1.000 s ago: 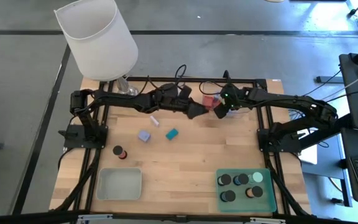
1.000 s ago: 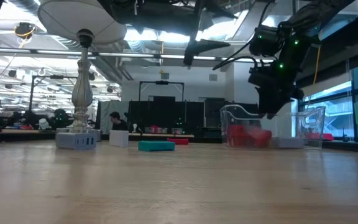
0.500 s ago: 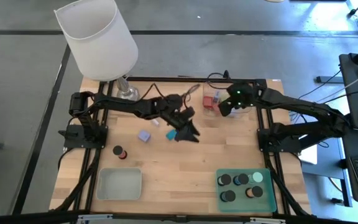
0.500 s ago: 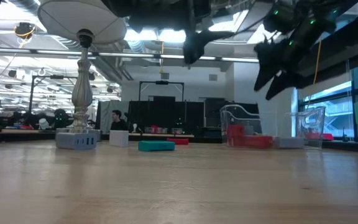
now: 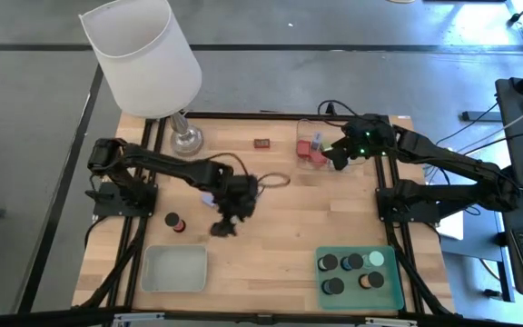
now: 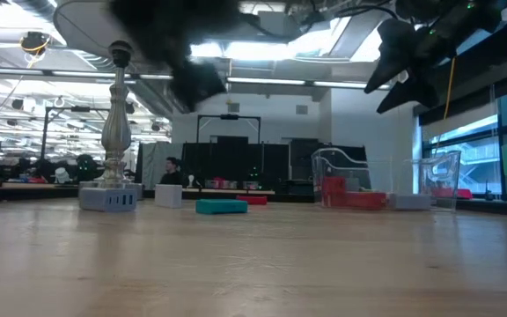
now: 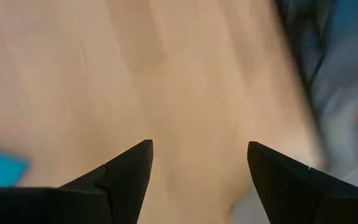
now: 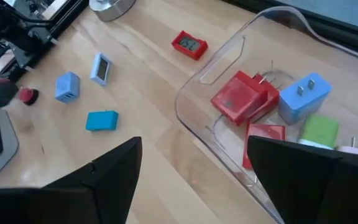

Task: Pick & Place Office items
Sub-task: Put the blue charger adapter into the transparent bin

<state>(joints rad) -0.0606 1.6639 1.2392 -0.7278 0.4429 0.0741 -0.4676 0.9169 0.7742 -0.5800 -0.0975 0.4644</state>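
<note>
Left gripper [image 7: 199,146] hangs low over the middle of the table [image 5: 284,236], fingers spread and nothing between them; in its own wrist view the teal block [image 8: 101,120] just clips the frame off to one side of the fingers, so it isn't lined up. That block doesn't look to me like the pick in hand. It lies flat on the bare wood, apart from the lilac-blue block [image 8: 67,86] nearby, with its long axis running roughly side to side across the table, its broad face turned towards the low camera. To pick it up well I'd say: centre over the block first, turn the wrist so the fingers close across the short width rather than along the length, then come straight down and squeeze square so it doesn't skate away. Over at the far side, the right gripper [image 8: 194,140] waits above the rim of the clear tray [image 8: 180,109], released and empty.
</note>
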